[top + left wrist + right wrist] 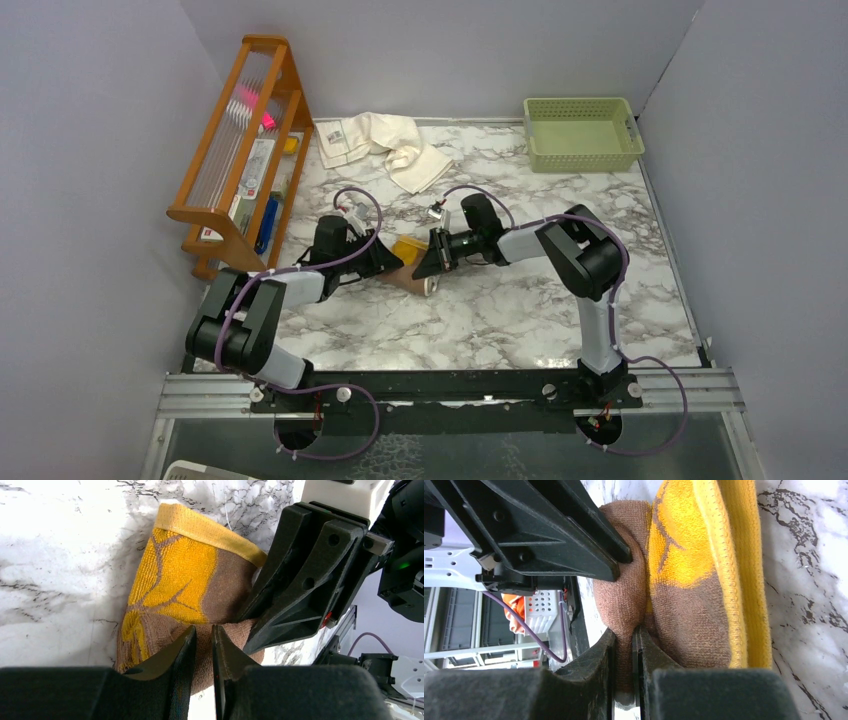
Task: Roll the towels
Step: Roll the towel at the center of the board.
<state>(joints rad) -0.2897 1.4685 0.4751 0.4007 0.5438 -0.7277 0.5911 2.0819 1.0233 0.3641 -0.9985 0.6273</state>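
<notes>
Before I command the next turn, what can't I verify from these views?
Top view: most of the brown sock is hidden under the left fingers and right fingers, so roll progress is unclear.
Left wrist view: whether the left fingers truly pinch cloth; their own bulk hides the sock's near end.
Right wrist view: the sock runs off the top edge.
Top view: the cream towel label is too small to read.
</notes>
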